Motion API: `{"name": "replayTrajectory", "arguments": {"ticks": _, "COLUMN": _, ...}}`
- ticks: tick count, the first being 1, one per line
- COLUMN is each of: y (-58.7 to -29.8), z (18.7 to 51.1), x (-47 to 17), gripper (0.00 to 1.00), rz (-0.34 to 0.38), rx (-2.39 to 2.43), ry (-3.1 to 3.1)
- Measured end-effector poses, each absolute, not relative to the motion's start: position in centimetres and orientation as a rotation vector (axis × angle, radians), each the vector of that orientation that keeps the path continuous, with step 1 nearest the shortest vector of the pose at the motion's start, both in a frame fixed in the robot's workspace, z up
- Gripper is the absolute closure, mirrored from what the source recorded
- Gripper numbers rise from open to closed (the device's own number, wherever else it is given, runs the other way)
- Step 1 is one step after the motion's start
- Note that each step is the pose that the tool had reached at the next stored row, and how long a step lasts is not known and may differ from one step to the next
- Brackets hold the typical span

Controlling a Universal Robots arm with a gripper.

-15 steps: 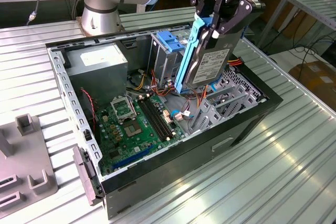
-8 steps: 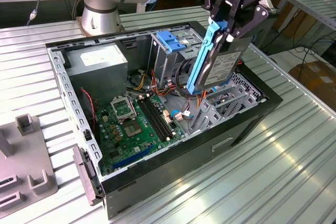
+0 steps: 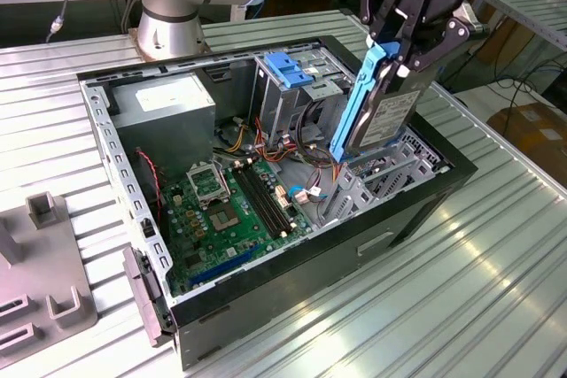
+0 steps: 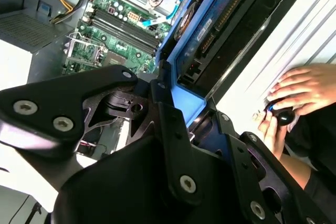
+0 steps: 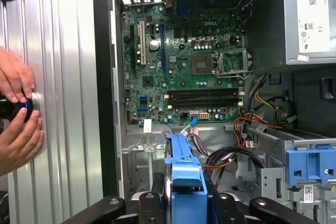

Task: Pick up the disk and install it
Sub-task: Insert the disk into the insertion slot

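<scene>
Ribbed metal table carries the open computer case, over which the gripper clamps the labelled disk, steeply tilted.

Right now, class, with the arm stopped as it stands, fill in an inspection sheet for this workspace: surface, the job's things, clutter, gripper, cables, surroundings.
Surface: ribbed metal table, carrying an open computer case.
Job's things: the disk, in its blue carrier rail, stands on end and tilted over the case, not yet seated.
Clutter: grey fixture block on the table at the exterior view's left.
Gripper: the gripper is shut on the disk's upper end.
Cables: loose wires inside the case, by the drive cage's blue bracket.
Surroundings: a person's hands around a small dark object beside the case; cardboard box beyond the table.
</scene>
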State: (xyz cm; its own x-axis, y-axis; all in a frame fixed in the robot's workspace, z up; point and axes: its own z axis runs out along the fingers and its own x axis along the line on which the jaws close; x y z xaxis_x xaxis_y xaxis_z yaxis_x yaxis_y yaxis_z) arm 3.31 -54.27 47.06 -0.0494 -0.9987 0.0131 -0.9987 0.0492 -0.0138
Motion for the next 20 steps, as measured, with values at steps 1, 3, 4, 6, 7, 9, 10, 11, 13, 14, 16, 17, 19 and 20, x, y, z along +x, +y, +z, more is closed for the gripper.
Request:
{"name": "replayTrajectory", "arguments": {"ticks": 1, "y": -54.3, "z": 47.0, "x": 3.7, "gripper": 0.63, "rz": -0.030, "rx": -2.166, "ry": 2.275}}
{"name": "replayTrajectory", "arguments": {"ticks": 3, "y": -54.3, "z": 47.0, "x": 4.2, "gripper": 0.63, "rz": -0.030, "rx": -2.166, "ry": 2.276}}
{"name": "replayTrajectory", "arguments": {"ticks": 4, "y": -54.4, "z": 46.9, "x": 5.0, "gripper": 0.63, "rz": -0.024, "rx": -2.169, "ry": 2.279}}
{"name": "replayTrajectory", "arguments": {"ticks": 6, "y": -54.4, "z": 46.9, "x": 5.6, "gripper": 0.63, "rz": -0.017, "rx": -2.173, "ry": 2.282}}
{"name": "replayTrajectory", "arguments": {"ticks": 7, "y": -54.4, "z": 46.8, "x": 5.6, "gripper": 0.63, "rz": -0.017, "rx": -2.173, "ry": 2.282}}
{"name": "replayTrajectory", "arguments": {"ticks": 9, "y": -54.5, "z": 46.7, "x": 5.6, "gripper": 0.63, "rz": -0.017, "rx": -2.173, "ry": 2.282}}
{"name": "replayTrajectory", "arguments": {"ticks": 10, "y": -54.5, "z": 46.7, "x": 5.6, "gripper": 0.63, "rz": -0.017, "rx": -2.173, "ry": 2.282}}
{"name": "replayTrajectory", "arguments": {"ticks": 11, "y": -54.6, "z": 46.6, "x": 5.6, "gripper": 0.63, "rz": -0.017, "rx": -2.173, "ry": 2.282}}
{"name": "replayTrajectory", "arguments": {"ticks": 13, "y": -54.8, "z": 46.5, "x": 5.7, "gripper": 0.63, "rz": -0.017, "rx": -2.173, "ry": 2.282}}
{"name": "replayTrajectory", "arguments": {"ticks": 14, "y": -54.9, "z": 46.5, "x": 5.8, "gripper": 0.63, "rz": -0.017, "rx": -2.173, "ry": 2.282}}
{"name": "replayTrajectory", "arguments": {"ticks": 16, "y": -55.0, "z": 46.4, "x": 5.8, "gripper": 0.63, "rz": -0.017, "rx": -2.174, "ry": 2.280}}
{"name": "replayTrajectory", "arguments": {"ticks": 17, "y": -55.1, "z": 46.3, "x": 5.8, "gripper": 0.63, "rz": -0.022, "rx": -2.174, "ry": 2.276}}
{"name": "replayTrajectory", "arguments": {"ticks": 19, "y": -55.1, "z": 46.2, "x": 5.8, "gripper": 0.63, "rz": -0.029, "rx": -2.174, "ry": 2.270}}
{"name": "replayTrajectory", "arguments": {"ticks": 20, "y": -55.1, "z": 46.2, "x": 5.8, "gripper": 0.63, "rz": -0.031, "rx": -2.175, "ry": 2.267}}
